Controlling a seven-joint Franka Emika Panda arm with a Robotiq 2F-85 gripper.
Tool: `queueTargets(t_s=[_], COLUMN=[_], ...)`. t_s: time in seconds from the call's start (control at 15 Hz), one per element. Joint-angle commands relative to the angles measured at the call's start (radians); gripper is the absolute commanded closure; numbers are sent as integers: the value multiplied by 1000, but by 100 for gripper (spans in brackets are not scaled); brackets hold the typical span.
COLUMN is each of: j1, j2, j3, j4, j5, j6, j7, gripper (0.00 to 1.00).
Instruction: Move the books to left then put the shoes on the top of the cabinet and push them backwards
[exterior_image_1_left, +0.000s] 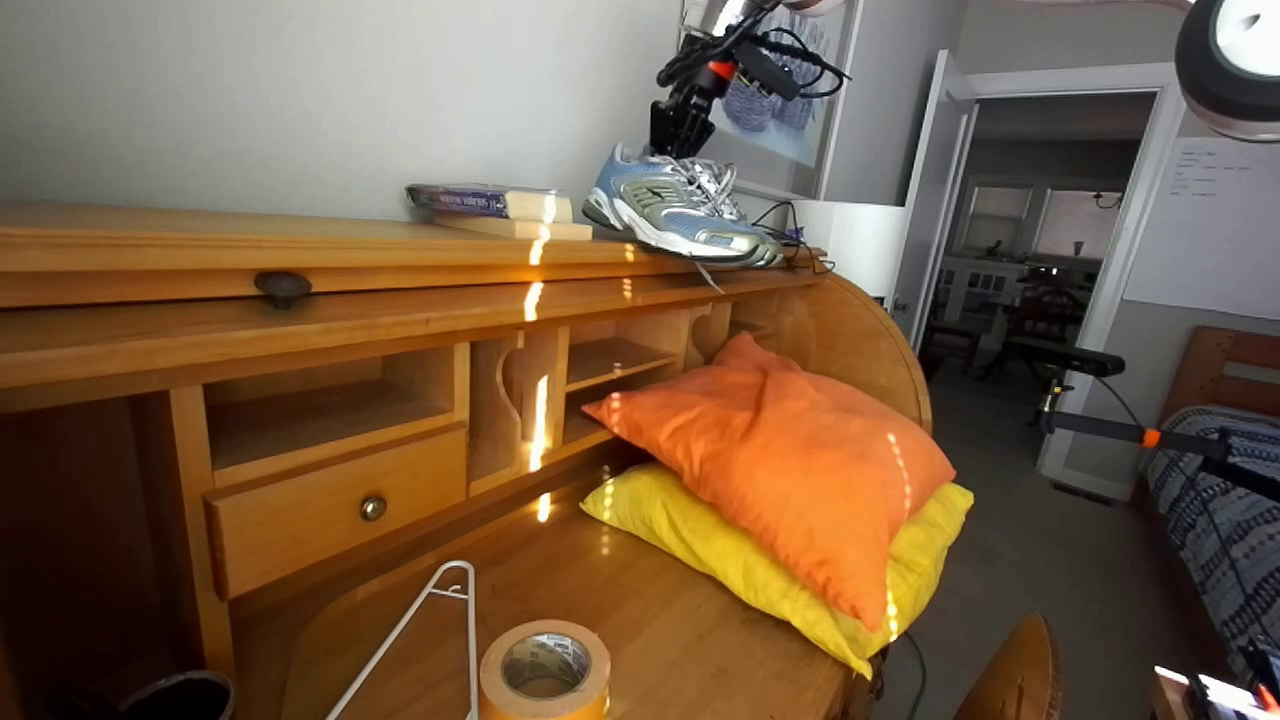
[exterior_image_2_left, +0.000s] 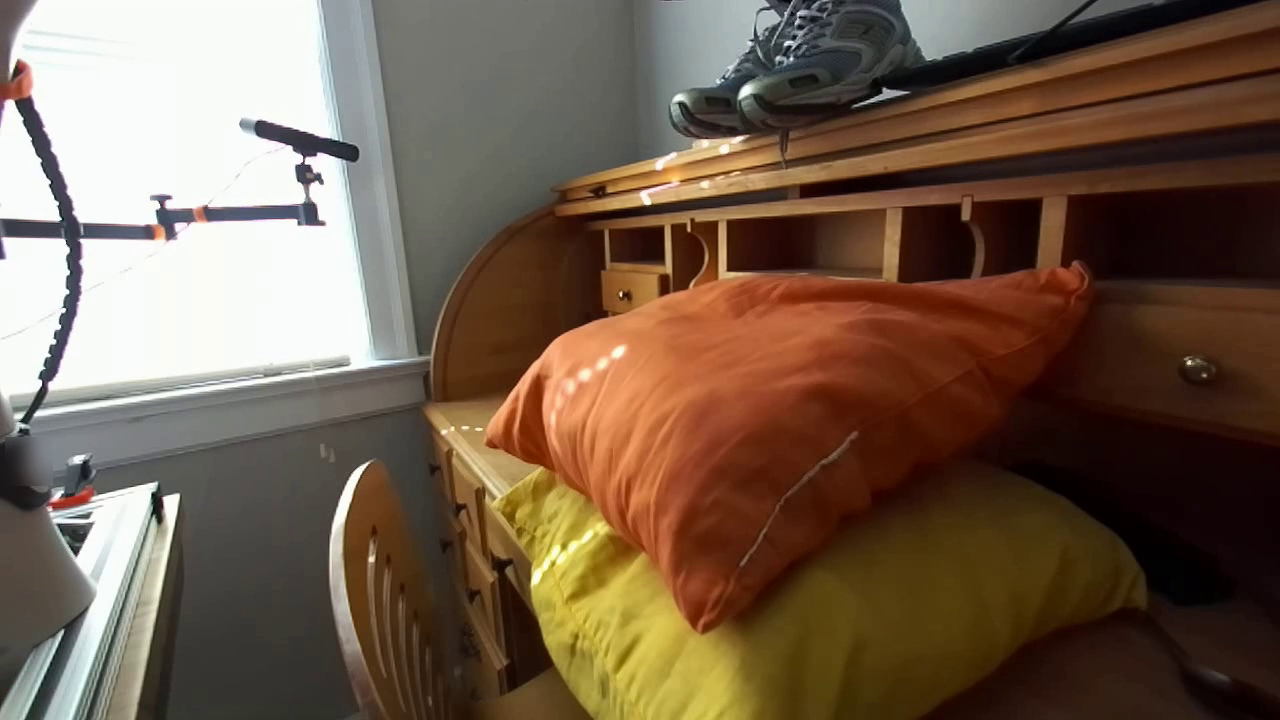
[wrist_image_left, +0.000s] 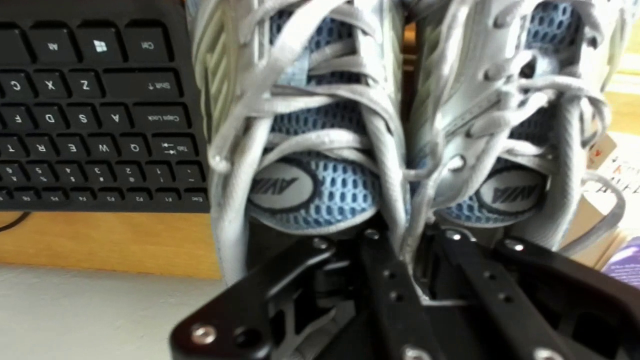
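Note:
The grey-and-blue shoes (exterior_image_1_left: 660, 205) stand side by side on the cabinet (exterior_image_1_left: 400, 320), toes reaching over the front edge of its top in both exterior views. My gripper (exterior_image_1_left: 682, 145) comes down from above into the shoe openings. In the wrist view the gripper (wrist_image_left: 412, 237) is shut on the adjoining inner sides of both shoes (wrist_image_left: 345, 187); its fingertips are hidden inside them. A dangling lace hangs below the toes. The books (exterior_image_1_left: 490, 203) lie stacked on the cabinet top beside the shoes, and a purple corner of the books (wrist_image_left: 625, 262) shows at the wrist view's right edge.
A black keyboard (wrist_image_left: 100, 115) lies on the top, close against the shoes on the side away from the books. The wall (wrist_image_left: 100, 315) rises behind. Below are an orange pillow (exterior_image_1_left: 780, 460), a yellow pillow (exterior_image_1_left: 700, 540), a tape roll (exterior_image_1_left: 545, 670) and a white hanger (exterior_image_1_left: 400, 640).

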Motion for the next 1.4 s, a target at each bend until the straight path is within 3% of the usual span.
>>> queueTargets(t_s=[0.0,0.07,0.13,0.2,0.73,0.87,0.93,1.07,1.33], j1=[-6,-4,-2,-2,-2,-1,-1,-1,0], j2=[90,96,101,103,139,145,148,148,139], j3=[1,2,1,1,0,0,-1,2,21], j4=[124,133,140,147,174,175,176,179,186], j5=[4,4,2,2,1,-1,-1,3,25], j6=[-48,-51,-56,-63,-57,-60,-60,-60,-20], j7=[18,15,14,12,9,6,10,9,-3], gripper=[96,96,58,57,0,0,26,29,60])
